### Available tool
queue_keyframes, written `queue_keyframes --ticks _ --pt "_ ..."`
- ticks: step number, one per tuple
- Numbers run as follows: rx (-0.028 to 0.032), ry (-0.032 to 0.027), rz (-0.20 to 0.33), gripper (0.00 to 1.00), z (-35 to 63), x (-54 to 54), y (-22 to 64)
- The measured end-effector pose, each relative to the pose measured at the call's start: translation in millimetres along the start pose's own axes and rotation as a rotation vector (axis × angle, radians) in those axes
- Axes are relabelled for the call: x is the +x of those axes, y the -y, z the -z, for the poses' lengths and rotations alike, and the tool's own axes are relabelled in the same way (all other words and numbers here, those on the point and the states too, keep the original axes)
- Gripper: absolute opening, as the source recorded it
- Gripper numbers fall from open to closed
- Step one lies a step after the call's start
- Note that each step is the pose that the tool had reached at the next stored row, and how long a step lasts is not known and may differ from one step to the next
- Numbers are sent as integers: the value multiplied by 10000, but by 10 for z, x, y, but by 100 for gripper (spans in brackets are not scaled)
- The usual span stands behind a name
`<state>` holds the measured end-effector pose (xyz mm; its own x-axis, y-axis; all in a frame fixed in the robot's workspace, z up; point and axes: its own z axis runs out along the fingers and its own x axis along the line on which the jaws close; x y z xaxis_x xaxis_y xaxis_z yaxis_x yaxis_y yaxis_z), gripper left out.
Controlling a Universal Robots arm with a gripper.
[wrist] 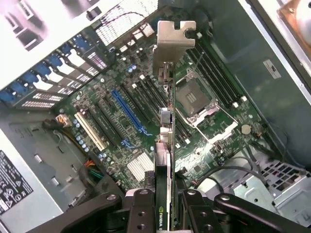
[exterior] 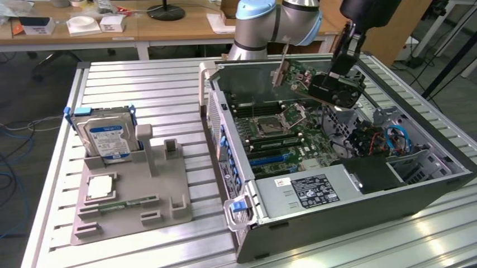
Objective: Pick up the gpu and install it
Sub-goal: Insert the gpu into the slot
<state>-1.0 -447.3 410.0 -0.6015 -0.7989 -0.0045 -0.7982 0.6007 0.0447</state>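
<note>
The gpu point(exterior: 322, 88) hangs tilted in the air above the open computer case point(exterior: 417, 192), over the far part of the motherboard point(exterior: 287, 131). It is a green card with a black cooler and a metal bracket. My gripper point(exterior: 341, 71) is shut on it from above. In the wrist view the gpu point(wrist: 165, 145) runs edge-on between my fingers point(wrist: 141, 208), and its silver bracket point(wrist: 174, 41) is at the top of the picture. Below it lie the motherboard's blue slot point(wrist: 129, 112) and black slots, and the card touches none of them.
On the exterior view's left a grey holder point(exterior: 167, 215) carries a silver hard drive point(exterior: 106, 138), a processor point(exterior: 100, 187) and a slim memory stick point(exterior: 128, 204). Inside the case are the processor socket point(exterior: 268, 125), a power supply point(exterior: 313, 190) and cables point(exterior: 395, 139). The arm's base point(exterior: 276, 25) stands behind the case.
</note>
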Motion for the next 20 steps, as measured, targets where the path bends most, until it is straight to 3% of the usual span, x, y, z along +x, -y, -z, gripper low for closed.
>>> queue_keyframes --ticks 20 --pt "-9 -94 2087 26 -6 -15 -7"
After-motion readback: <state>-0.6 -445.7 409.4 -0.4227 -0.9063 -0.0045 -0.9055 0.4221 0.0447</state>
